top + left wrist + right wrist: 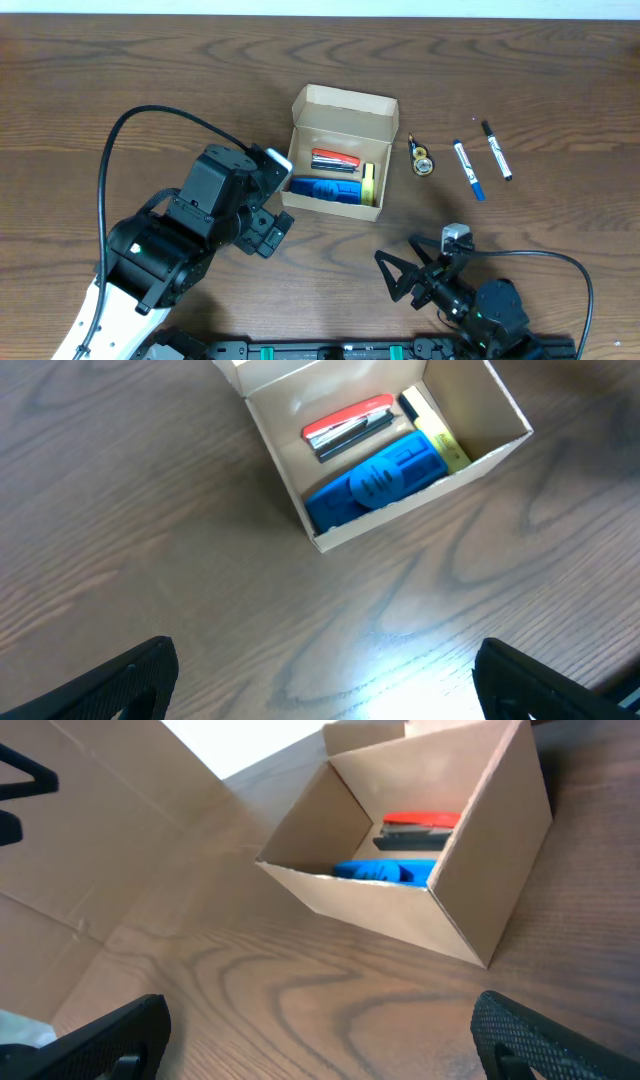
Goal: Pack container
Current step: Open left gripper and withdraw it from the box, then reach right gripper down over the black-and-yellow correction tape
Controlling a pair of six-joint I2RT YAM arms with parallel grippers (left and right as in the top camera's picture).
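Observation:
The tan cardboard container [345,112] stands open mid-table, its flap lid up at the back. It holds a red stapler [335,160], a blue object [325,190] and a yellow highlighter [368,184]. My left gripper [272,205] is open and empty just left of the box; its wrist view shows the box [320,395], stapler [345,425], blue object [375,480] and highlighter [435,430]. My right gripper [410,265] is open and empty in front of the box, to its right. Its wrist view shows the box wall [400,910] and the blue object [380,870].
Right of the box lie a small round object [423,160], a blue marker [468,170] and a black marker [496,150]. A black cable loops over the left arm. Bare wooden tabletop [150,70] surrounds the box.

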